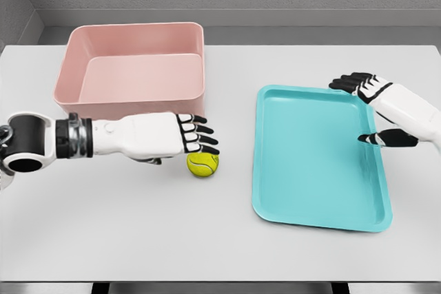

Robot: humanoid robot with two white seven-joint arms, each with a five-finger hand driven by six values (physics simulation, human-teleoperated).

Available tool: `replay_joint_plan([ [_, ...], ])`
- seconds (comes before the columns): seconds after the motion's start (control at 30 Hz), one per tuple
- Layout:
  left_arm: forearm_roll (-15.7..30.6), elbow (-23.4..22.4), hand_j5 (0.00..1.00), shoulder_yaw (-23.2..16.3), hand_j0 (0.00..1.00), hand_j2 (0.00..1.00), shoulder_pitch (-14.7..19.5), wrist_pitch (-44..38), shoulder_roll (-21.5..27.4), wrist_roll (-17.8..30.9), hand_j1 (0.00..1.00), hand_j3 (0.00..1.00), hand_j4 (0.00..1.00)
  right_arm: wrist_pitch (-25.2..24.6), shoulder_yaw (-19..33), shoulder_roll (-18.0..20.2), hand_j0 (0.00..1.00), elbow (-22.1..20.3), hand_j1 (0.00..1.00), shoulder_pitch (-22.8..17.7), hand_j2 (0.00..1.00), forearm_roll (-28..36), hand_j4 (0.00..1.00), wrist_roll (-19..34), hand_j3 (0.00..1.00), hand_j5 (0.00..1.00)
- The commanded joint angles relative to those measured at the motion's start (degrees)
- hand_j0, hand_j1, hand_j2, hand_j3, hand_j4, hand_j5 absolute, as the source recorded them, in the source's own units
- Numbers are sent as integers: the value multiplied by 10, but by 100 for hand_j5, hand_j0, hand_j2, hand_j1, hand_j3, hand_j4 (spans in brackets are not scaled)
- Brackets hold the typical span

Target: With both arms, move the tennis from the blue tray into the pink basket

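Left hand point(185, 137) comes in low from the left edge, palm down, its dark fingers stretched out almost flat with their tips just over the tennis ball point(203, 164). I can't tell from my head camera whether any fingertip actually touches the ball, but the fingers do not curl round it, so I read the hand as open and holding nothing. That ball sits on the white table point(138, 239), between the pink basket point(138, 67) behind it and the blue tray point(317, 163) to its right, just in front of the basket's near wall and clear of the tray. So it is already off the tray, and I judge the flat hand is placed to cover or gather it for the lift over that wall. Moving right, the tray lies with nothing in it, tilted a little on the table. At its far right corner my right hand point(375, 111) straddles the rim, fingers spread above and thumb pointing inward over the tray floor, gripping nothing I can make out. I take that as a loose, parked pose after work at the tray.
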State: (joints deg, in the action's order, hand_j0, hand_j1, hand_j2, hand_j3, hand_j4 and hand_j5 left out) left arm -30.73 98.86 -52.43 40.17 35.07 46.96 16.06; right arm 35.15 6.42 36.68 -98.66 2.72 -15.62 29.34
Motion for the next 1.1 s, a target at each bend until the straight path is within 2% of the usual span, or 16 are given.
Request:
replay_joint_plan([
  [0.0,15,-10,100,-6,100,100,0,-1,-5,-1,100,100,100,-1,3,-4,100,-1,100,0,100,6,100,-1,100,100],
  [0.17,14,-18,100,-14,100,100,2,-1,-9,0,100,100,100,-1,4,-4,100,-2,100,-1,100,7,100,-2,100,100],
  [0.4,9,-47,100,-35,100,100,16,-1,-47,0,100,100,100,-1,5,-3,100,-2,100,-3,100,7,100,-2,100,100],
  [1.07,5,-85,100,-57,100,100,17,-1,-71,0,100,100,100,-1,8,-2,100,-3,100,-5,100,7,100,-2,100,100],
])
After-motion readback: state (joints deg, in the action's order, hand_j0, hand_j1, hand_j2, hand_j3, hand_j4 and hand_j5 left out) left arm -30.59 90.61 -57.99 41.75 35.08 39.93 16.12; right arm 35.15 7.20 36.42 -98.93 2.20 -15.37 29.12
